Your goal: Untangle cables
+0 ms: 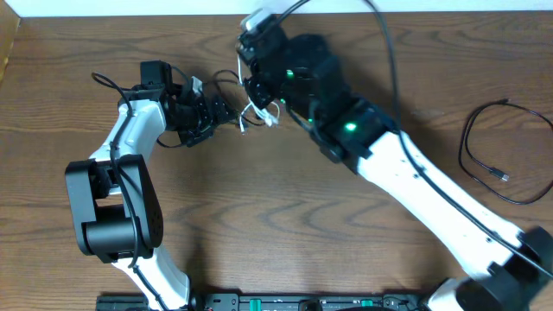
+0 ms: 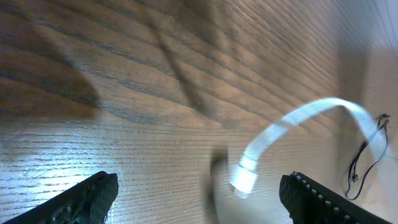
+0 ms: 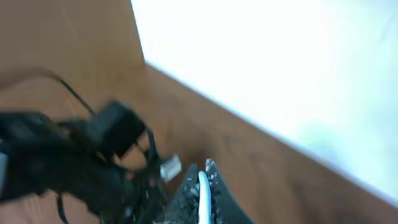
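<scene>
Evidently limp and light: right gripper (image 3: 200,170) clamps the white cable (image 3: 203,194), left gripper (image 2: 199,184) gapes; I'd pinch beside the plug (image 2: 244,182).

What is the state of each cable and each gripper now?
left gripper: open, empty
right gripper: shut on the white cable
white cable: lifted, plug end hanging free
black cable: lying loose on the table, apart

Table (image 1: 285,225): brown wood-grain top. One black cable (image 1: 467,145) is laid directly on it in an open loop, plug end turned inward, well apart from the right gripper (image 1: 257,111), off to its right.
</scene>
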You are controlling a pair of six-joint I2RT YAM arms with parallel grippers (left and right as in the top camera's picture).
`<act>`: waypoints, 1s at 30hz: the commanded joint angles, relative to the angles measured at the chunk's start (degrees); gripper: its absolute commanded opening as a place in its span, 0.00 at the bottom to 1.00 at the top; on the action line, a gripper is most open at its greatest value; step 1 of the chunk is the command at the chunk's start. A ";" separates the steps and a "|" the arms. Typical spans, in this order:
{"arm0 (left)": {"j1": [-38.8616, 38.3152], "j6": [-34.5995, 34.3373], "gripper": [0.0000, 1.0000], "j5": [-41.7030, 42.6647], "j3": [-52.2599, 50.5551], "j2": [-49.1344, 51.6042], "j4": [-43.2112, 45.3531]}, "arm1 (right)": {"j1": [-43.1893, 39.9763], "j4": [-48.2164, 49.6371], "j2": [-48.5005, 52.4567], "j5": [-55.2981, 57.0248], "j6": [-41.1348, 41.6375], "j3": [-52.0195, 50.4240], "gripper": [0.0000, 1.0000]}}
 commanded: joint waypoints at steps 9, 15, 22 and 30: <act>-0.09 0.52 0.88 -0.74 -0.39 0.20 -0.04 | 0.26 0.50 -7.19 1.25 -7.28 0.76 0.01; -0.09 0.55 0.88 -0.74 -0.39 0.20 -0.04 | 0.22 -2.54 -6.49 2.38 -7.28 0.76 0.01; -0.07 0.55 0.81 -0.76 -0.39 0.20 -0.04 | 0.22 -4.02 -6.43 10.54 -7.28 0.76 0.01; -0.09 0.55 0.81 -0.74 -0.39 0.20 -0.04 | 0.22 -4.85 -6.43 10.64 -7.26 0.76 0.01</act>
